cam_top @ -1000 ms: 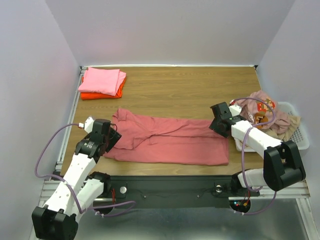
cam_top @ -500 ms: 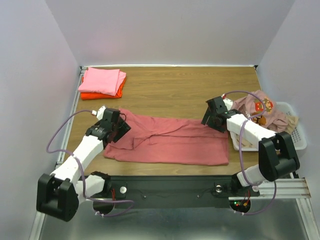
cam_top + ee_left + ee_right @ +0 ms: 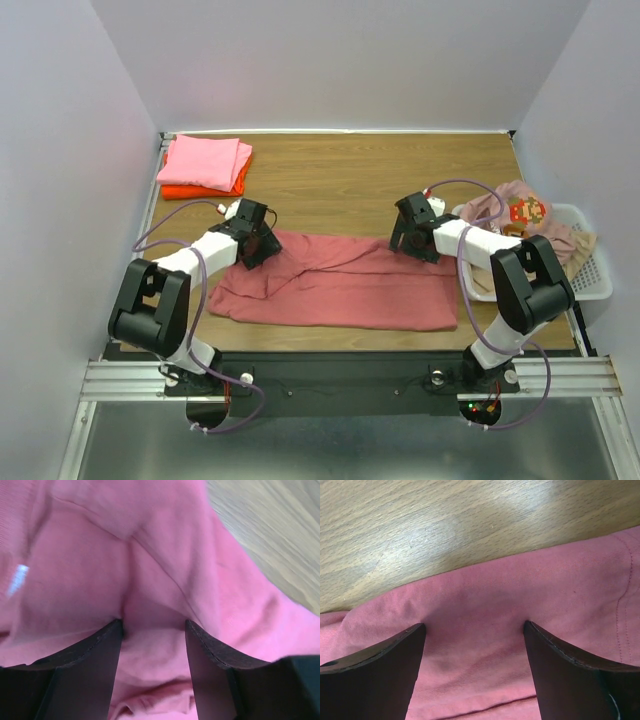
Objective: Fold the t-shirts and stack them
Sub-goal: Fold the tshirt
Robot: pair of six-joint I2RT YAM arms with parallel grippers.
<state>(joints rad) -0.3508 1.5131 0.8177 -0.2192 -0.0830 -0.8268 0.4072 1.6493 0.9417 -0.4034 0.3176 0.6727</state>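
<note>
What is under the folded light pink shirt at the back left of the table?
A bright orange t-shirt; only its edges show beneath the light pink shirt. The rest is covered, as is anything below.

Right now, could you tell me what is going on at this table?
The right arm rests its open jaws on the far edge of the rose-red t-shirt, spread on the table, while the left arm moves its open jaws over the shirt's left part, both gripping nothing. A folded pink t-shirt on an orange t-shirt sits far left; more shirts wait in the white basket.
</note>
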